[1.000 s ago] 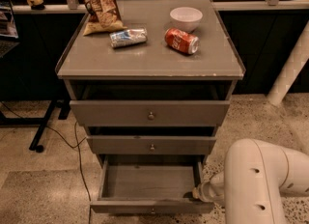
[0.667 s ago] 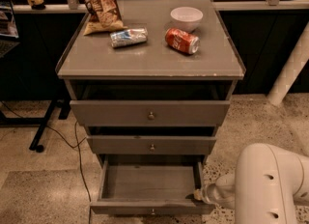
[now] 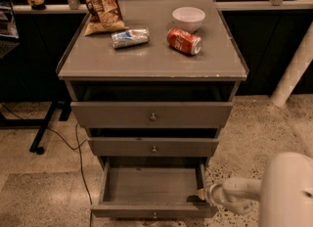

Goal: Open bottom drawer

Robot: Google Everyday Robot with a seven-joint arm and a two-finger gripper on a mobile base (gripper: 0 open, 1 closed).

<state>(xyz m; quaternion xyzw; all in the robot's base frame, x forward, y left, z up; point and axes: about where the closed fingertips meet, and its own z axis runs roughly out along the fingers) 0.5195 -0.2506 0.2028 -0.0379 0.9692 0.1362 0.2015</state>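
We see the bottom drawer (image 3: 152, 186) at the foot of the grey cabinet, pulled well out, its plain grey inside bare and its small knob (image 3: 154, 215) at the front edge. The gripper (image 3: 202, 194) sits at the drawer's right front corner, against the side wall; we cannot make out how its grip is set. Its white arm (image 3: 287, 192) fills the lower right. Above are the middle drawer (image 3: 153, 147) and top drawer (image 3: 151, 115). On the worktop (image 3: 156, 59) lie a chip bag (image 3: 100, 3), silver can (image 3: 130, 37), red can (image 3: 184, 41) and white bowl (image 3: 189, 17)
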